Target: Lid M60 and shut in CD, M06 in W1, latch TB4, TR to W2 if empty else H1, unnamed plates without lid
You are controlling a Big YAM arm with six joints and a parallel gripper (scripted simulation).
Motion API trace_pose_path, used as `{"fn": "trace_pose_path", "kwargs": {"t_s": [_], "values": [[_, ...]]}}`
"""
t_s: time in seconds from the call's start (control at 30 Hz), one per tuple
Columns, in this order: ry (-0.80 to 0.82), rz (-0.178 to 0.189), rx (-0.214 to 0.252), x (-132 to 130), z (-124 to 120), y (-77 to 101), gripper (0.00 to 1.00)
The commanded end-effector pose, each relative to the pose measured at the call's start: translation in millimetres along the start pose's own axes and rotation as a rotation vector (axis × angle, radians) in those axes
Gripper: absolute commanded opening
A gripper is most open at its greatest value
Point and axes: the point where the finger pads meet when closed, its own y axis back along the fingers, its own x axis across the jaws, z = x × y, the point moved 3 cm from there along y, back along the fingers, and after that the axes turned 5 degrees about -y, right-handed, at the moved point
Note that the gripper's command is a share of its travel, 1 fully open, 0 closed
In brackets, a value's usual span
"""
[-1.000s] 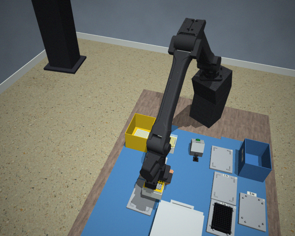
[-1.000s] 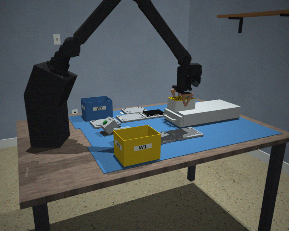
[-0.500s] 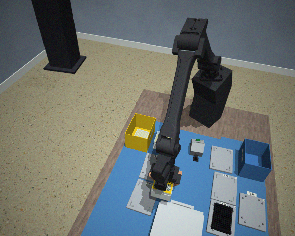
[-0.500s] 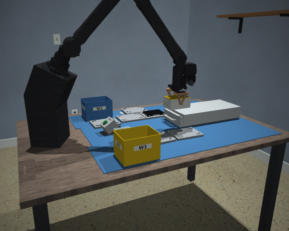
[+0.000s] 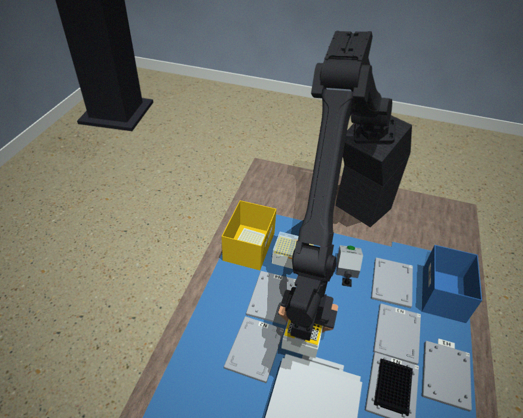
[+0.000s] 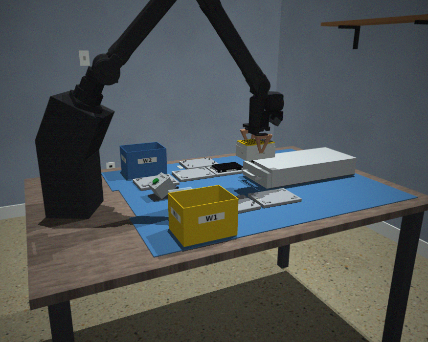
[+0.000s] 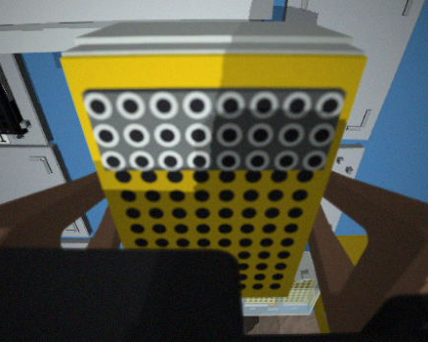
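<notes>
Here the gripper is clamped on the tip rack TR, carried clear of the surface just beside the cooler CD. Three rows of tips fill the rack's far end. Yellow bin W1 holds a clear plate; tip box TB4 stands beside it.
</notes>
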Motion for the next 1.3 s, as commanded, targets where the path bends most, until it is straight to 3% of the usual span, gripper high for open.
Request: {"fn": "trace_pose_path", "kwargs": {"t_s": [0.0, 0.5, 0.87, 1.27], "values": [[-0.021, 0.002, -0.058, 10, 12, 23.4, 0.0], [-0.019, 0.004, -0.044, 45, -1, 15.6, 0.0], [-0.012, 0.003, -0.012, 77, -18, -1.2, 0.0], [-0.011, 0.003, -0.012, 103, -25, -1.1, 0.0]]}}
